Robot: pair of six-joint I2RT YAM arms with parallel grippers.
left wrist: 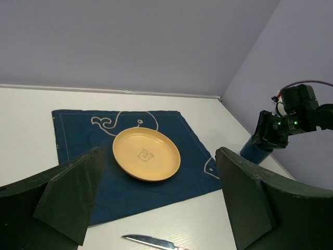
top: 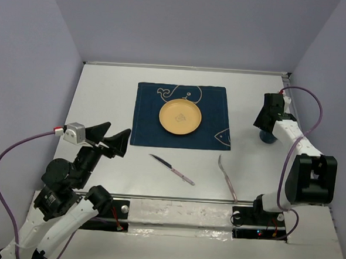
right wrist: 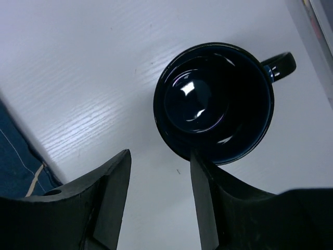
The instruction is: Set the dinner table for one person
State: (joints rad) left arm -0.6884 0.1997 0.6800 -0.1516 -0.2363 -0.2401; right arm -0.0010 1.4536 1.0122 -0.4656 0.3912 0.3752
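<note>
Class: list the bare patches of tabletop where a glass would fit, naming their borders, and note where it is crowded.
Free: the dinner table left of the whale placemat, beyond the left gripper; the strip between placemat and back wall; the gap between knife and fork. Crowded: right of the placemat, where the right gripper hangs over the dark mug.

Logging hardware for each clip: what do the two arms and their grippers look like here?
The left arm and right arm have white links and black joints. A purple cable loops off each: left cable, right cable. A small silver camera box with a red spot sits at the left wrist. The left gripper and right gripper each have two black wedge-shaped fingers.
</note>
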